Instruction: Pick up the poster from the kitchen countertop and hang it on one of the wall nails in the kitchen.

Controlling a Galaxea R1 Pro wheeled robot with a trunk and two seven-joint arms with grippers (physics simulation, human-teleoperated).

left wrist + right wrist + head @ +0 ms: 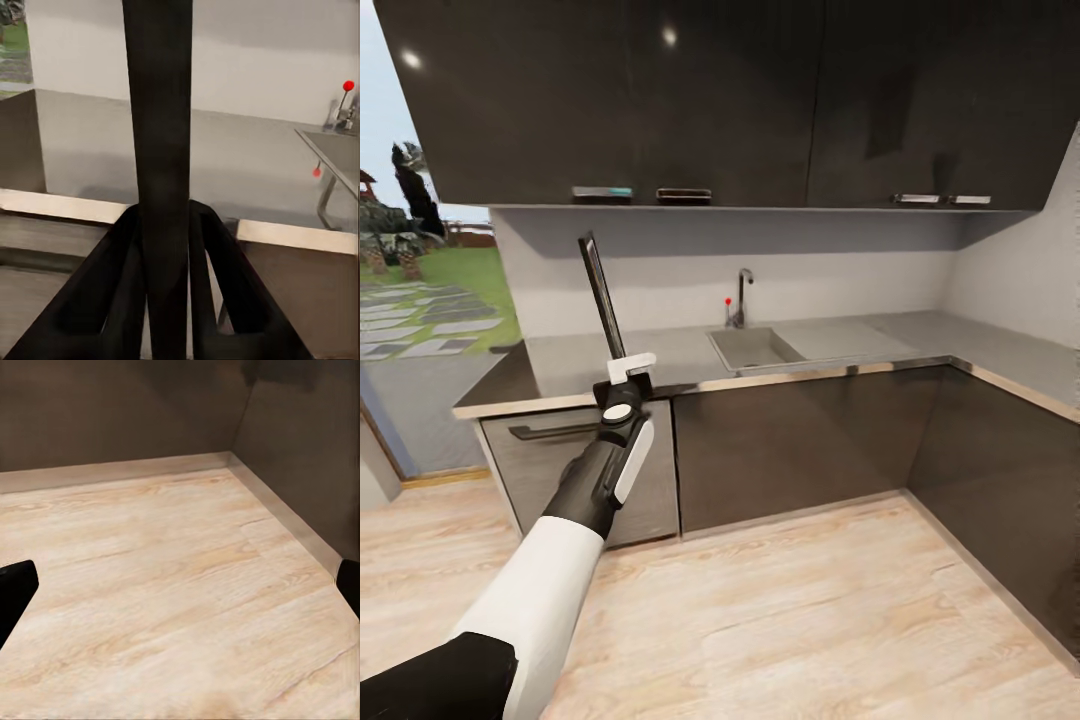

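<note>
My left pincer [628, 378] pinches the poster [602, 295] upright and edge-on, the kitchen countertop [660, 360] and its sink [752, 347] just beyond it; my right pincer [180, 585] hangs spread wide over the wooden floor [172, 600].

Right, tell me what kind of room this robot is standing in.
A home kitchen, most likely. An L-shaped grey countertop carries an inset sink with a chrome tap, dark wall cabinets hang above, and the floor is light wood.

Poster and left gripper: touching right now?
Touching. In the left wrist view the poster runs edge-on between the left gripper, both fingers pressed against it, above the kitchen countertop.
</note>
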